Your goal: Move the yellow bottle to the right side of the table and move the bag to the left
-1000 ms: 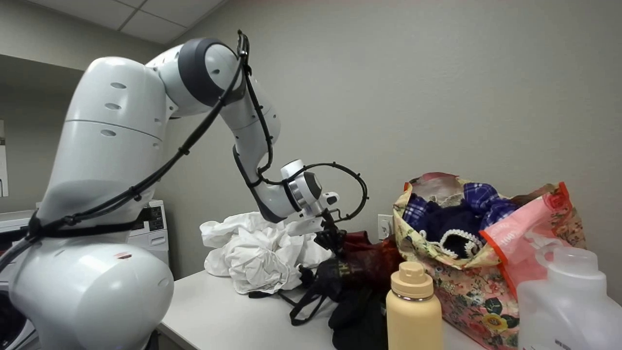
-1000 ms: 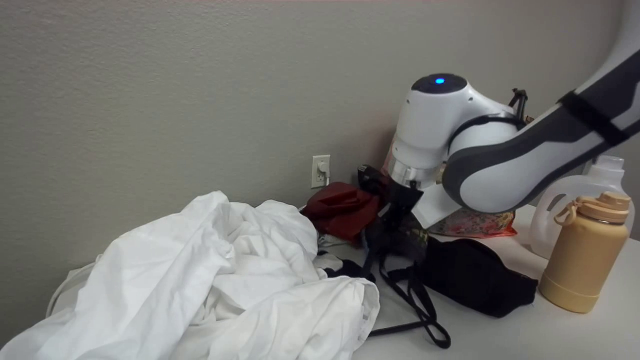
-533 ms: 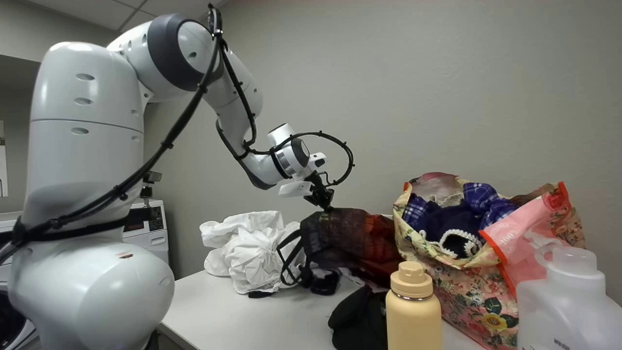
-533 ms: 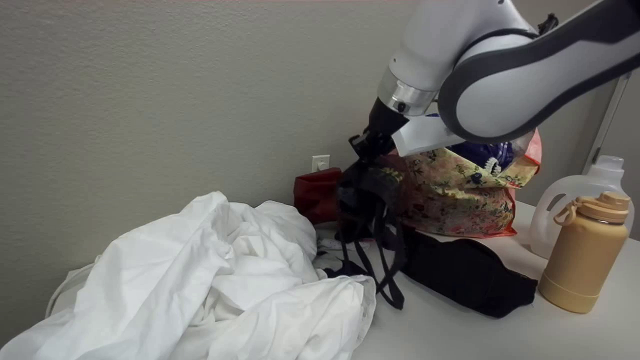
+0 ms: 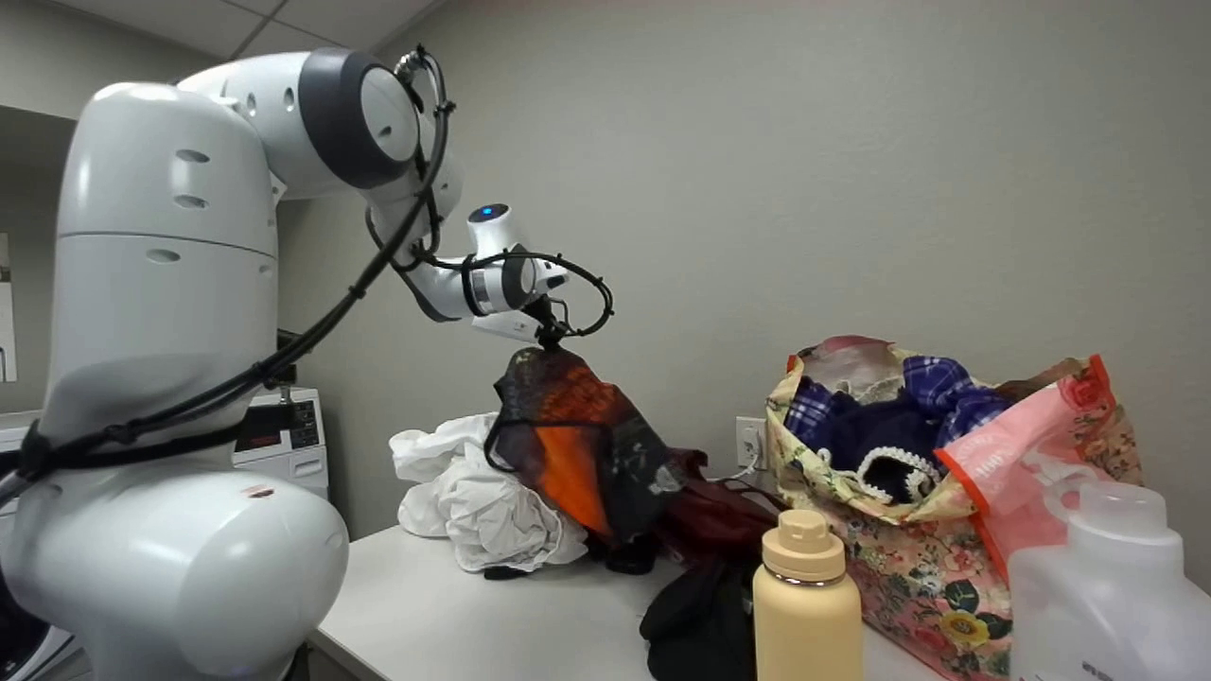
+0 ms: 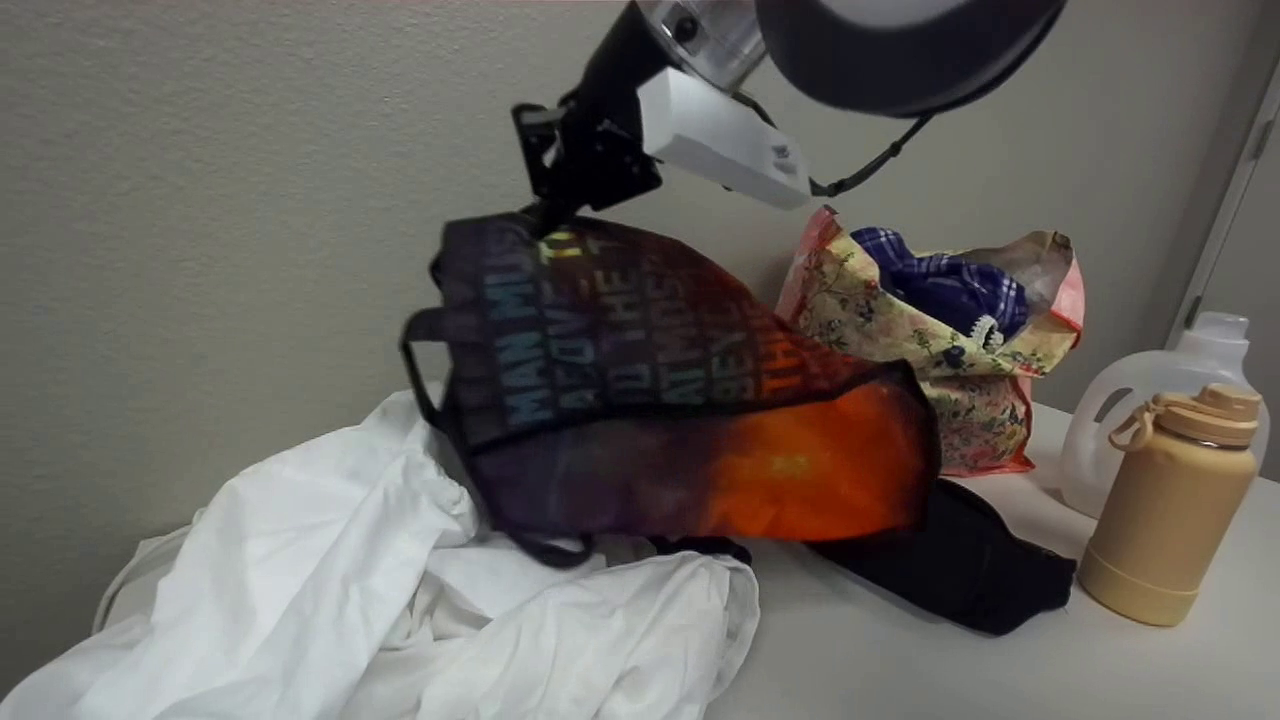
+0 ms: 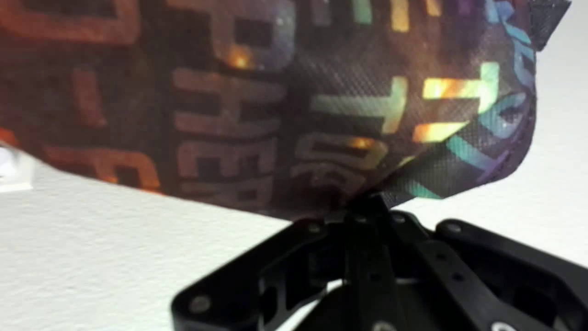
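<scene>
The bag [image 6: 620,400], dark with printed letters and a bright-orange side, hangs raised from my gripper [image 6: 545,215]. In the wrist view the jaws are pinched together on a fold of the bag [image 7: 248,115]; the fingertips are mostly hidden by its cloth. In an exterior view the bag [image 5: 568,426] droops beside the white cloth, and whether its low end touches anything I cannot tell. The yellow bottle [image 5: 807,605] stands upright on the table [image 5: 445,615], well apart from the gripper. In an exterior view the bottle [image 6: 1170,510] is at the right.
White crumpled cloth [image 6: 330,560] lies below and beside the bag. A black soft item [image 6: 960,560] lies near the bottle. The floral bag [image 5: 927,558] stands by the wall, with a translucent jug [image 5: 1097,586] close by. Dark red cloth [image 5: 719,520] lies behind the bottle.
My gripper has risen and moved left in both exterior views, carrying the bag up off the pile toward the white cloth. The bag has swung so its orange side shows. The bottle has stayed put.
</scene>
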